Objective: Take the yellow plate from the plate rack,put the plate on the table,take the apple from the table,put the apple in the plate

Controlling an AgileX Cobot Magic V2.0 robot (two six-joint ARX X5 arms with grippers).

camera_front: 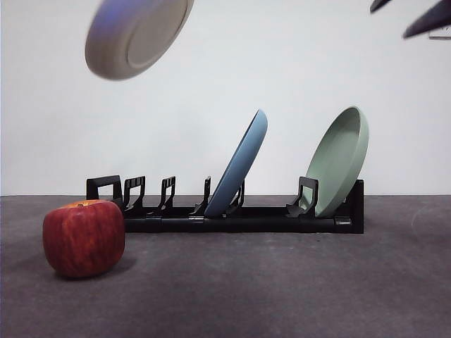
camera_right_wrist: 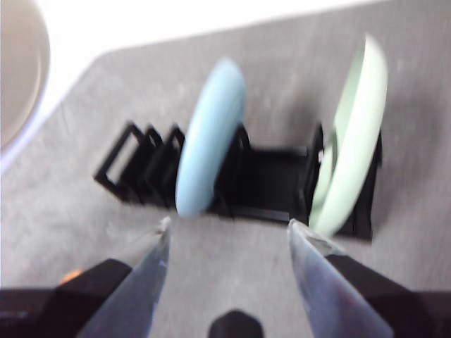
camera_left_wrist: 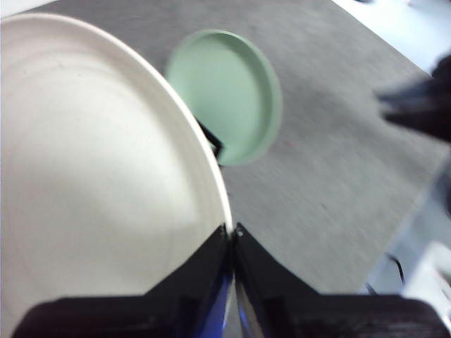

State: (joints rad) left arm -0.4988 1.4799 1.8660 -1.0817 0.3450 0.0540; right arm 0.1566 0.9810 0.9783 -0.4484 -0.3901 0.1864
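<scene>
Pinching yellow plate rim btwn left fingers

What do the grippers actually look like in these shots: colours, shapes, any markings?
The left gripper has two black wedge-shaped jaws tapering to narrow tips, with a blue strip along an inner face, rising from a wide black base. The right gripper has two pointed, blade-like jaws that look glossy grey-blue in the blur, on black mounts, with a rounded black part between them. No cables or markings are visible on either.

Lab bench: white backdrop.
</scene>
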